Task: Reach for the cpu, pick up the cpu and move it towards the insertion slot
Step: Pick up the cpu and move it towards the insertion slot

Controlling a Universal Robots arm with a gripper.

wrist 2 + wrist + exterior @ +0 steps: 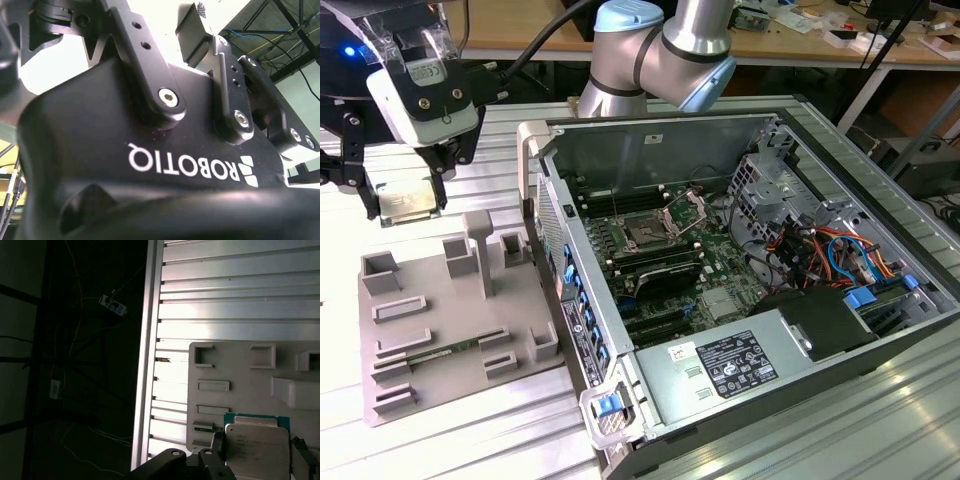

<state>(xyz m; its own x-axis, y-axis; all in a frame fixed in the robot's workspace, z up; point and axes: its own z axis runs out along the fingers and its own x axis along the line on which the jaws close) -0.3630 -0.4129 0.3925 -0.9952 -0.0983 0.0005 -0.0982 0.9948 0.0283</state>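
**Q:** Claw state?

**Me:** My claw [406,206] is pinching the cpu [408,198] by two opposite edges. The chip hangs level in the air, above the far end of the grey fixture plate [435,300], clear of its pockets.

**Q:** Why level?

**Me:** My reading: the insertion slot [645,233] lies flat in the open computer case [650,150]. Its retention frame [686,210] is swung up, so a flat chip should suit it. An edge grip also leaves the underside untouched.

**Q:** How far to the slot?

**Me:** Well apart. The exterior view gives me that: slot near its middle, chip at its far left.

**Q:** And the wrist cameras?

**Me:** The first wrist view adds the grip. I see the cpu's [256,444] silvery lid with a green rim, and dark fingers [216,462] against its side. The fixture plate [240,370] and the slatted aluminium surface [225,290] lie below. The second wrist view adds my claw's black body and linkage bars.
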